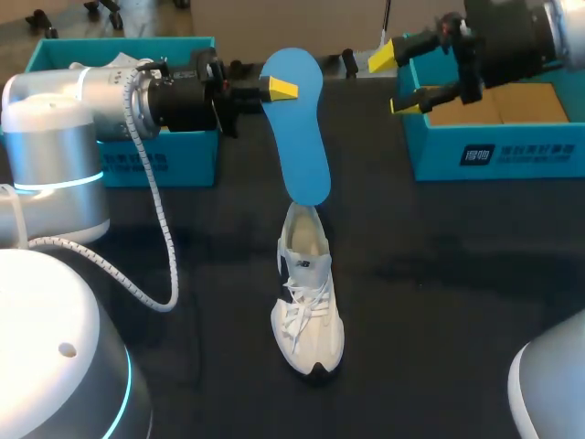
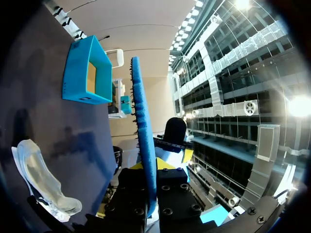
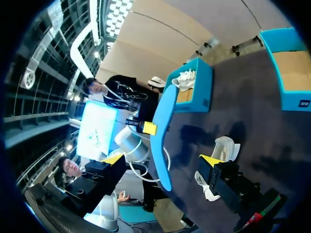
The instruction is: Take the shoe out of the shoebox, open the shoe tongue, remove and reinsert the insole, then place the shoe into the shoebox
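From the head view, the left gripper [image 1: 281, 89] is clamped on the upper end of a blue insole [image 1: 304, 137], one yellow tip on its near face. The insole hangs lengthwise, its lower end just over the heel opening of a white sneaker [image 1: 308, 306]; whether they touch cannot be told. The sneaker stands upright on the black table [image 1: 457, 274], laces loose. Behind the left arm sits a teal shoebox [image 1: 155, 151] holding another white sneaker. The right gripper [image 1: 395, 80] is spread open with nothing in it, above a second teal box [image 1: 498, 137].

In the left wrist view, the insole [image 2: 143, 131] runs edge-on out from between the left gripper's [image 2: 148, 167] fingers, the sneaker [image 2: 41, 182] lying beside it.

In the right wrist view, the right gripper [image 3: 161, 160] gapes wide; ahead of it the left gripper [image 3: 150, 128] pinches the insole [image 3: 163, 116], with the sneaker [image 3: 224, 148] near the right finger.
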Controlling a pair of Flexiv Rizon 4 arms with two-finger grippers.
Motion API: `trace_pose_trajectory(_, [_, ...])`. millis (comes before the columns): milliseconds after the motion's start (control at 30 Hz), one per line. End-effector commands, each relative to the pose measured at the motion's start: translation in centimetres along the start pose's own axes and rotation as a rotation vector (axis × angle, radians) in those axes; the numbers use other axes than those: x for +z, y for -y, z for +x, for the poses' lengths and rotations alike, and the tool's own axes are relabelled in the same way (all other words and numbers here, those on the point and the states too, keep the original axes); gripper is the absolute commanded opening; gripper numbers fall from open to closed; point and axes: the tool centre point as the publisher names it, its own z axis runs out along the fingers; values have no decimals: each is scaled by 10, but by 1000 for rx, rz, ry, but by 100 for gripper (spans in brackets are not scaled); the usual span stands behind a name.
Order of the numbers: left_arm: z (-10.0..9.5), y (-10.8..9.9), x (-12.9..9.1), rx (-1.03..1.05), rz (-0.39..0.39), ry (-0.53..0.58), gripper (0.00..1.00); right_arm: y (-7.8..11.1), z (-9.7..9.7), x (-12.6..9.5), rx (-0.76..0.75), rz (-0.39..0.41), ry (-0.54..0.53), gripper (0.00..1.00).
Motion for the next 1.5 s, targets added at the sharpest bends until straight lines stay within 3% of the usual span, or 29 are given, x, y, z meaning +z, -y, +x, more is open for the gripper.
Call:
trace_pose_trajectory(33, [-1, 0, 0, 0, -2, 1, 0, 3, -14, 9, 16, 19, -191, 100])
trace_pose_trajectory(300, [-1, 0, 0, 0, -2, 1, 0, 1, -25, 11, 55, 22, -271, 100])
trace_pose_trajectory(733, [-1, 0, 0, 0, -2, 1, 0, -12, -36, -3, 78, 39, -272, 100])
trace_pose_trajectory(800, [-1, 0, 0, 0, -2, 1, 0, -12, -38, -5, 87, -2, -251, 100])
trace_pose_trajectory(1167, [-1, 0, 0, 0, -2, 1, 0, -12, -38, -5, 87, -2, -251, 100])
trace_pose_trajectory(1500, [6, 11, -6, 455, -86, -42, 0, -12, -38, -5, 87, -2, -251, 100])
